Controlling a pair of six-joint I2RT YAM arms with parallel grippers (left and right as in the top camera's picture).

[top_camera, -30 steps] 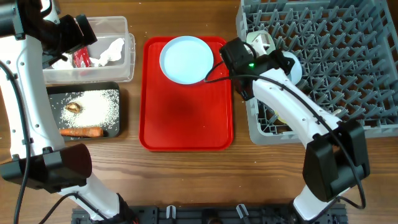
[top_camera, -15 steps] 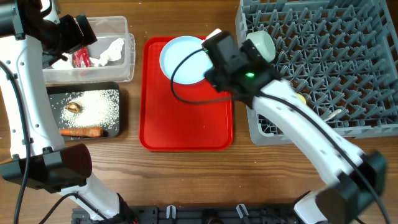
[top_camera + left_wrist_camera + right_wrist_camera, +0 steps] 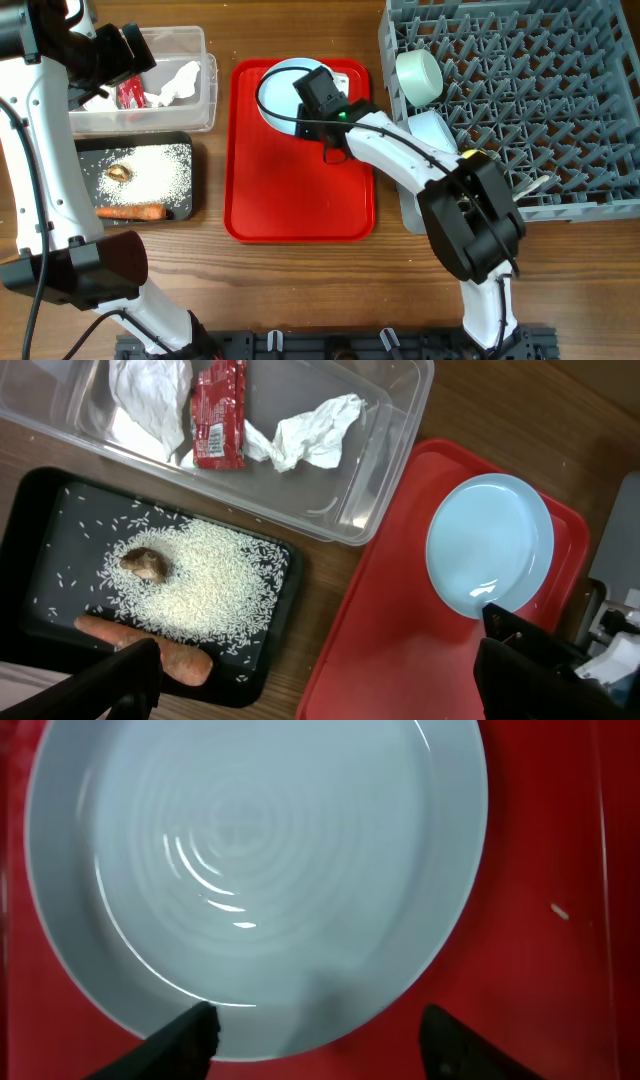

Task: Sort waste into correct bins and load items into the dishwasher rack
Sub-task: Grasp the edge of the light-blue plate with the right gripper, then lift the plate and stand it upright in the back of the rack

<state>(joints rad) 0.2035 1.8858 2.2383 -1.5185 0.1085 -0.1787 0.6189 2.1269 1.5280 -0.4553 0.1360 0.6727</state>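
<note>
A pale blue plate (image 3: 280, 85) lies at the back of the red tray (image 3: 300, 190). My right gripper (image 3: 305, 95) hovers over the plate's (image 3: 250, 850) near rim. It is open (image 3: 325, 1040), with a dark finger on each side and nothing held. Two mint bowls (image 3: 420, 75) (image 3: 435, 128) and a yellow cup (image 3: 478, 157) sit in the grey dishwasher rack (image 3: 540, 90). My left gripper (image 3: 130, 58) is open (image 3: 325, 680), high over the clear tub (image 3: 380, 480), which holds the red wrapper (image 3: 217, 415) and tissues (image 3: 310, 440). The black tray (image 3: 50, 510) holds rice (image 3: 220, 590), a brown scrap (image 3: 145, 563) and the carrot (image 3: 150, 650).
The right arm stretches from the table's front edge across the rack's left corner to the red tray (image 3: 560, 820). A stray grain (image 3: 560, 910) lies on the tray beside the plate. Bare wood (image 3: 210, 260) shows between the bins and the tray.
My right arm swung left from the rack to above the plate, leaving a mint bowl in the rack. Its jaws went from shut to open. The left arm has not moved.
</note>
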